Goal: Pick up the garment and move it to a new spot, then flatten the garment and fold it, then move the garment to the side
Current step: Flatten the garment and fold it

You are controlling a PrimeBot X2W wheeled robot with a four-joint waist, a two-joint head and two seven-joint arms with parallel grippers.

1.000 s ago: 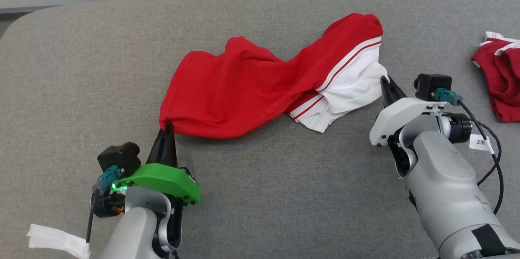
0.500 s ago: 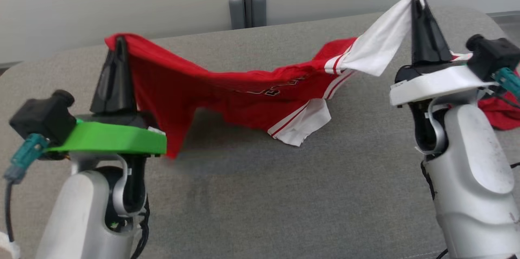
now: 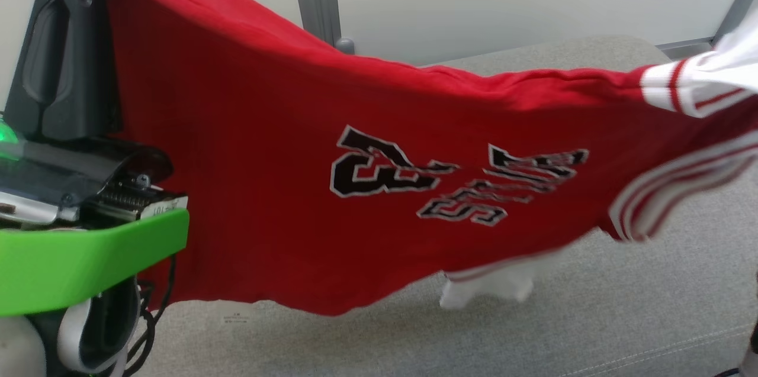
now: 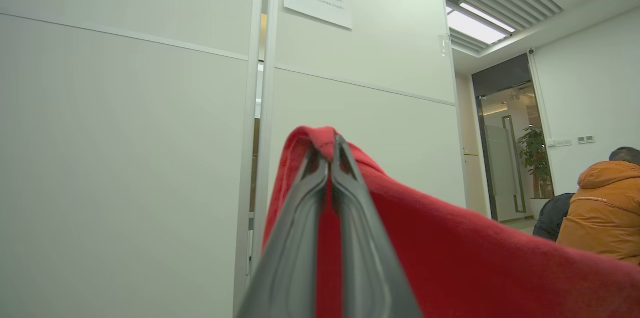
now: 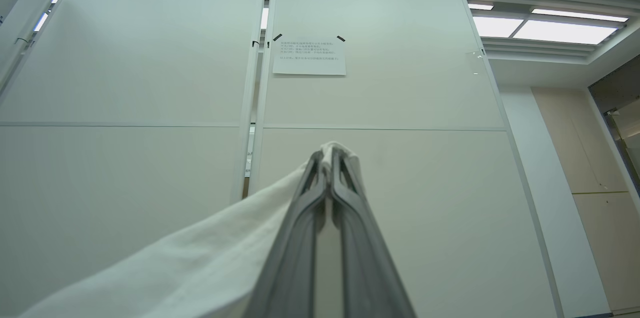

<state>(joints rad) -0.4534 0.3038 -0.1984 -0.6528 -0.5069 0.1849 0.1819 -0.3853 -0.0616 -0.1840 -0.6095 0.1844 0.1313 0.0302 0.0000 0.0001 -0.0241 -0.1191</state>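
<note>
1. Fingers (image 4: 295, 248) of the left gripper (image 4: 327, 151), near left and pointing upward, are pressed together on a red corner of the garment (image 3: 266, 128).
2. At the right, the right gripper (image 5: 327, 158) also points upward, its 2 fingers pinching a white fold of the same garment.
3. The garment hangs stretched left to right between both grippers. It is red with black lettering outlined in white, and has white striped trim at the right.
4. Below it lies a grey cushioned surface (image 3: 592, 318); whether the hem touches it cannot be told.
5. Farther back stand pale wall panels with a taped paper notice (image 5: 309, 56).
6. Far right, a person in an orange jacket (image 4: 605, 208) is seen from behind, with a potted plant (image 4: 534, 158) beyond.
</note>
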